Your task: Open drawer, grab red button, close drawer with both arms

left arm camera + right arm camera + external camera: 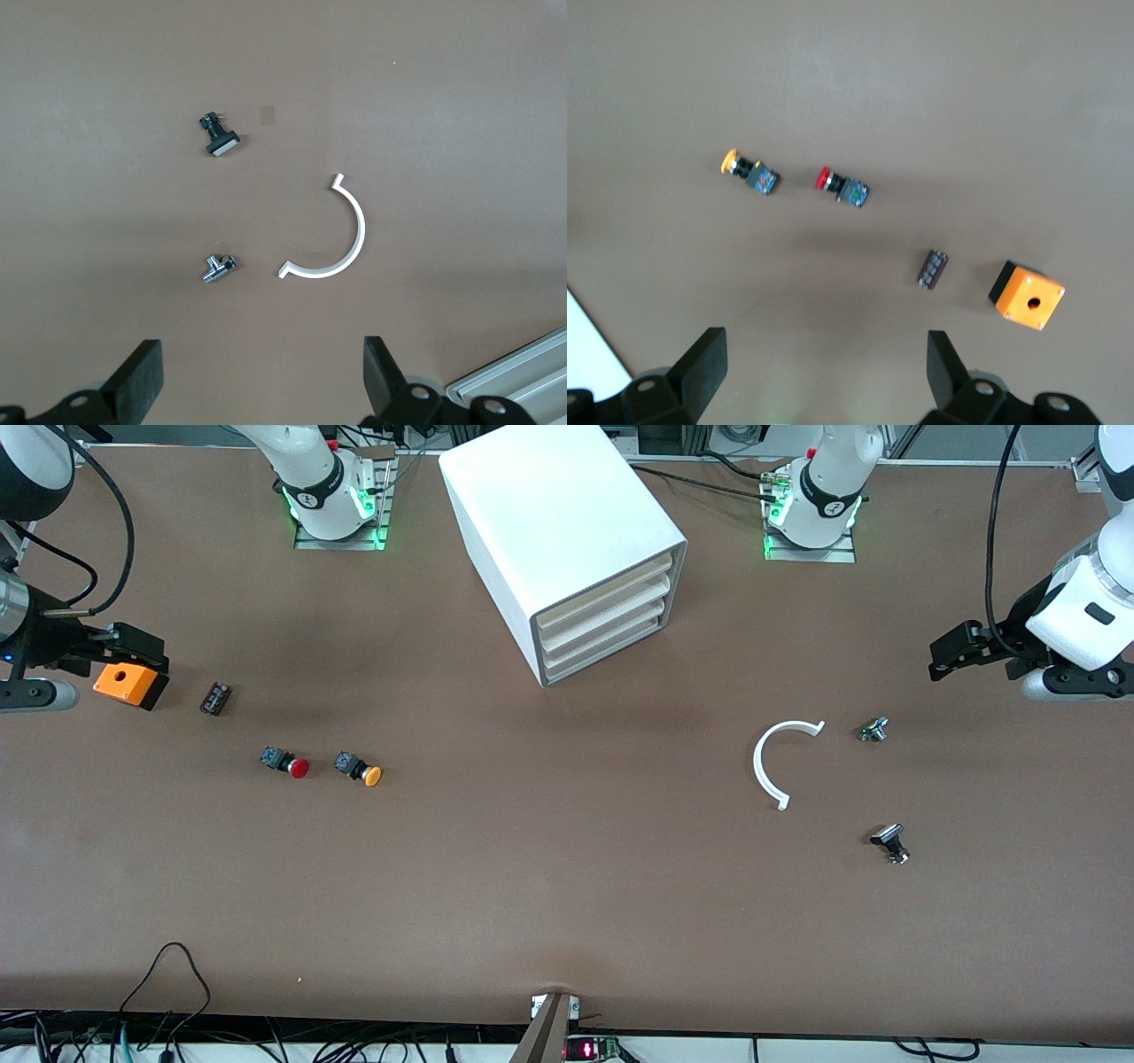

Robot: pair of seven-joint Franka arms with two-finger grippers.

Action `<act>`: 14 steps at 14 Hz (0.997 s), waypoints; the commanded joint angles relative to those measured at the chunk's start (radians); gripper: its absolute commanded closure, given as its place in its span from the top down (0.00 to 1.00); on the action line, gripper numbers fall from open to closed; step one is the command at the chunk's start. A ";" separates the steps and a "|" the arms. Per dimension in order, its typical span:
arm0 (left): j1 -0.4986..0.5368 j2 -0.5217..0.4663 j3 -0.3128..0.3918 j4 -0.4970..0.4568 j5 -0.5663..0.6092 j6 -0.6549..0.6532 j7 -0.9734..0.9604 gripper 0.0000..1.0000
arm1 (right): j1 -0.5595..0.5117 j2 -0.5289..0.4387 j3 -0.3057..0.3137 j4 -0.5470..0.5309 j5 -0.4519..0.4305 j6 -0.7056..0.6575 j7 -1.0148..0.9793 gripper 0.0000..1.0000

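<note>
Cabinet [567, 540]: bottom drawer [602, 654] shut, so I hook its front edge squarely and pull straight. Left gripper [952, 657] and right gripper [133, 657], both spread, empty. Red button [288, 763] lies nearer the camera, beside the orange button [359, 768].

White cabinet [567, 531], red-capped button [288, 763], orange box [129, 684].

You had one white boxy cabinet [567, 540] holding four shallow drawers, two mushroom-cap push buttons, one red [287, 763], one orange [359, 768], and one orange box [129, 684].
</note>
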 commanded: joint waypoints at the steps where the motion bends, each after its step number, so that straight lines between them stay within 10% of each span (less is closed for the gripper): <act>1: 0.002 0.015 -0.008 0.036 0.022 -0.026 0.008 0.99 | -0.002 -0.011 0.017 0.022 -0.024 0.034 0.127 1.00; 14: 0.003 0.017 -0.008 0.036 0.022 -0.023 0.008 0.99 | -0.008 -0.017 0.023 0.013 -0.003 -0.017 0.119 1.00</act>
